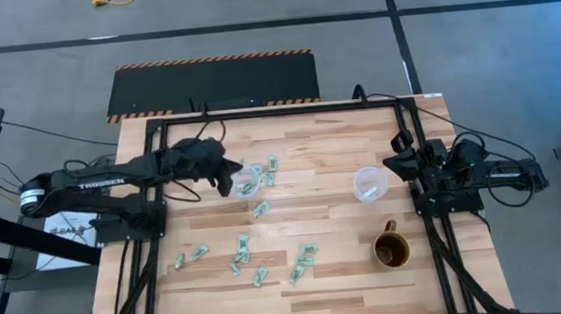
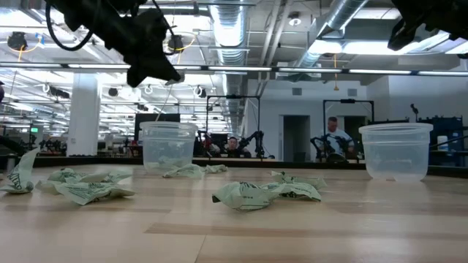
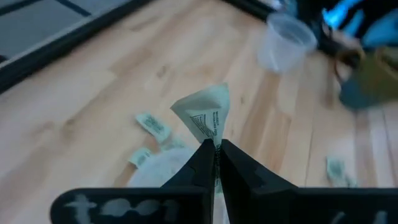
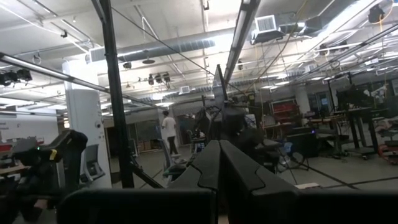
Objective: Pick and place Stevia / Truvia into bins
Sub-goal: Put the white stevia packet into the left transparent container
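The left gripper [image 3: 214, 146] is pinching one Stevia sachet [image 3: 204, 115] between its two dark fingers, which are pressed together on the lower edge of the paper. The sachet stands out past the fingertips, bent into a kind of cone, so most of it is free and only a small corner is caught. In the high view this gripper [image 1: 224, 181] hangs just beside the left bin [image 1: 249, 177], at the side nearer to the arm, and in the low view it hovers above the rim of this clear cup [image 2: 168, 146]. It seems that the sachet is carried high so that it can pass over the rim and fall inside; the release looks not yet done.

The left bin already holds some green paper, as far as the high view shows. The right bin [image 1: 369, 183] stands well apart from it, near the right arm, and looks empty from the low view [image 2: 395, 150].

Many other sachets [image 1: 243, 248] lie loose on the wooden table [image 1: 330, 273], most of them nearer to the front edge, some just beside the left bin. A brown mug [image 1: 390, 250] stands near the right bin.

The right gripper [image 4: 217, 155] waits at the right edge of the table with its jaws pressed together on nothing, pointed toward the room
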Controlling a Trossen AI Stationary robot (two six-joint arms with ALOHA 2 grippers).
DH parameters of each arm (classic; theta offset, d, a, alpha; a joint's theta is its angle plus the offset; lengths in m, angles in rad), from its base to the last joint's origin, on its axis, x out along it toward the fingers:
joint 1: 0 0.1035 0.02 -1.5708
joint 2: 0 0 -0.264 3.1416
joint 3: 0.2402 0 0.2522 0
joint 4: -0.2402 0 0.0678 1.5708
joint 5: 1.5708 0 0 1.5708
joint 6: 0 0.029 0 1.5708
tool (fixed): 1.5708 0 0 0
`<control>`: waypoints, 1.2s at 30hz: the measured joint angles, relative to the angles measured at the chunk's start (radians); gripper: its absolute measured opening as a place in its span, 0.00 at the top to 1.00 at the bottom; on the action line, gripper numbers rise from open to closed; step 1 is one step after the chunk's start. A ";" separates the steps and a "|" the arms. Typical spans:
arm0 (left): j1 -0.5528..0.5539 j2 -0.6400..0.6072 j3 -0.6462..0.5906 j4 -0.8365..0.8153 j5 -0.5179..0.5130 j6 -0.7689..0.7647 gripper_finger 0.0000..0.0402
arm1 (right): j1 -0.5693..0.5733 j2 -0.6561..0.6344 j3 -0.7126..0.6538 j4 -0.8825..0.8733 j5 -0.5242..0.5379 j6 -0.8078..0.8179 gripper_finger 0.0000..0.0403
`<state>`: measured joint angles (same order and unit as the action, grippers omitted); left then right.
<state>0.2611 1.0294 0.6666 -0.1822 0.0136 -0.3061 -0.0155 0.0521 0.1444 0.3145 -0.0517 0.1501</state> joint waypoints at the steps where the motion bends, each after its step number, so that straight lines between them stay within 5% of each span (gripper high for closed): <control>1: 0.000 0.011 0.000 -0.018 0.013 0.027 1.00 | 0.000 0.000 0.000 0.000 0.000 0.000 1.00; 18: 0.000 0.264 0.110 -0.198 0.051 0.161 0.99 | 0.000 0.000 0.000 0.000 0.000 0.000 1.00; 36: 0.000 0.310 0.238 -0.256 0.054 0.153 0.64 | 0.000 0.000 0.000 0.000 0.000 0.000 1.00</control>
<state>0.2607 1.3397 0.9049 -0.4378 0.0679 -0.1534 -0.0157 0.0517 0.1447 0.3145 -0.0517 0.1501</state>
